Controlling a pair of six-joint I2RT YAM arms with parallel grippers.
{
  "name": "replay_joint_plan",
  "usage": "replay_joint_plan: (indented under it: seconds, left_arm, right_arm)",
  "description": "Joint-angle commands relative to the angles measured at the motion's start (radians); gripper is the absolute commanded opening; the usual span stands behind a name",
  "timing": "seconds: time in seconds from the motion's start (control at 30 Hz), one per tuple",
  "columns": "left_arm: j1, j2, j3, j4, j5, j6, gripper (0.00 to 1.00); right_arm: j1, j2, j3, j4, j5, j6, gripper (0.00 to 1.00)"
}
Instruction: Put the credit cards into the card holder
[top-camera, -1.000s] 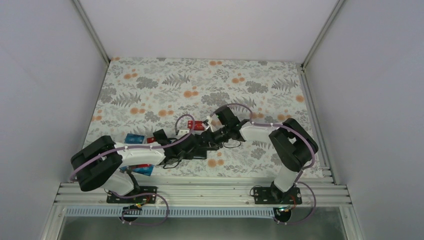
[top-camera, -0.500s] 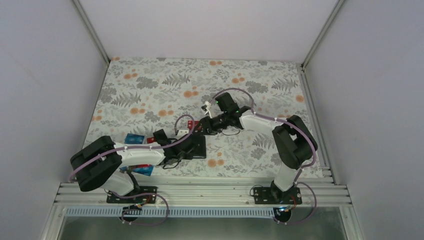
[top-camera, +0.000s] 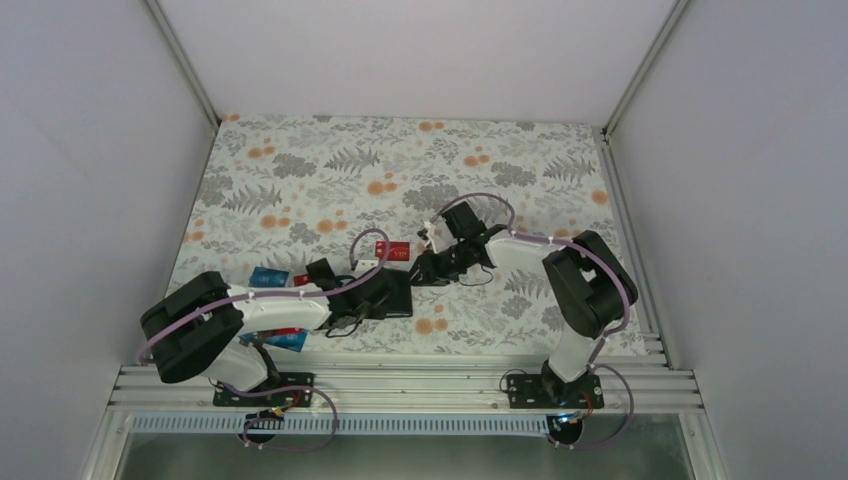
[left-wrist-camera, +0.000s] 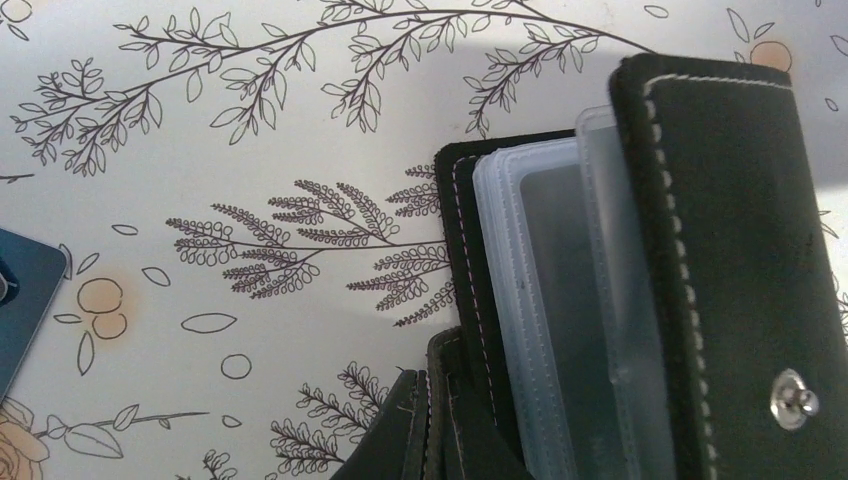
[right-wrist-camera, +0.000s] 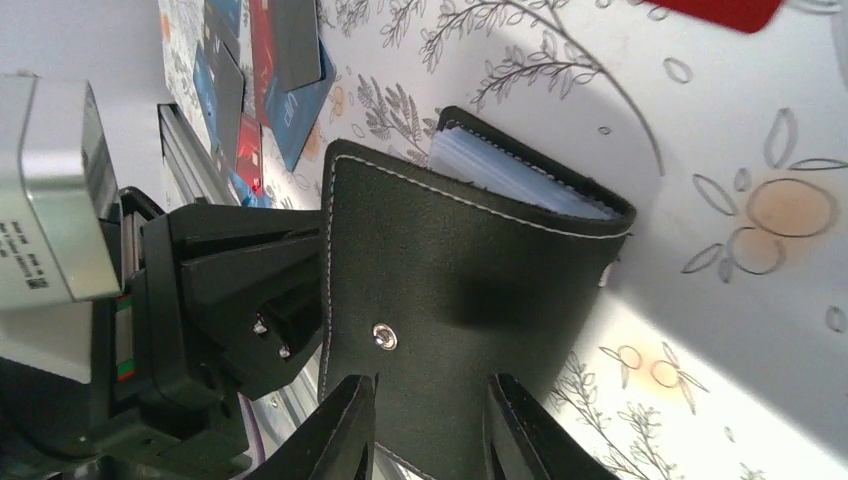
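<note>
The black card holder (top-camera: 400, 297) lies open on the flowered cloth, its clear sleeves (left-wrist-camera: 560, 300) fanned out and its snap flap (right-wrist-camera: 450, 280) turned up. My left gripper (top-camera: 383, 297) is shut on the holder's near edge (left-wrist-camera: 430, 430). My right gripper (top-camera: 425, 270) hovers at the holder's right side, its fingers (right-wrist-camera: 350, 430) apart over the flap with nothing between them. One of the red credit cards (top-camera: 393, 250) lies just behind the holder. A blue card (top-camera: 268, 277) and more cards (top-camera: 288, 340) lie by the left arm.
Several red, blue and black cards (right-wrist-camera: 270, 70) lie in a loose heap beside the left arm (right-wrist-camera: 240, 300). A metal rail (top-camera: 400, 380) runs along the near table edge. White walls close in the left, back and right sides.
My right gripper pulled back off the card holder, then came down beside its right edge, and its jaws narrowed. The red card behind the holder now shows fully. The left arm has not moved.
</note>
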Motion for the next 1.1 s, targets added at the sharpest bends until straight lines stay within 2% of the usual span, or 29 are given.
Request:
replay_joint_plan:
  seconds: [0.0, 0.2, 0.47, 0.73, 0.9, 0.97, 1.07]
  left_arm:
    - [-0.005, 0.006, 0.031, -0.059, 0.012, 0.018, 0.02]
    - [-0.007, 0.027, 0.068, -0.086, 0.016, 0.019, 0.02]
    - [-0.007, 0.036, 0.090, -0.052, 0.072, 0.021, 0.03]
    - [-0.028, 0.117, 0.141, -0.014, 0.141, -0.003, 0.02]
    - [-0.040, 0.126, 0.188, -0.046, 0.168, -0.045, 0.03]
    - [-0.039, 0.120, 0.206, -0.076, 0.160, -0.049, 0.05]
    - [-0.040, 0.092, 0.215, -0.109, 0.159, -0.046, 0.15]
  right_arm:
    - [0.046, 0.035, -0.003, 0.082, -0.012, 0.021, 0.30]
    - [0.086, 0.106, 0.014, 0.127, 0.008, 0.050, 0.30]
    - [0.108, 0.169, 0.021, 0.073, 0.118, 0.017, 0.30]
    - [0.100, 0.076, 0.001, -0.023, 0.254, -0.022, 0.32]
    - [0.082, 0.035, -0.006, -0.080, 0.339, -0.048, 0.33]
    - [0.078, 0.035, -0.010, -0.081, 0.342, -0.056, 0.33]
    - [0.077, 0.048, -0.009, -0.075, 0.325, -0.060, 0.33]
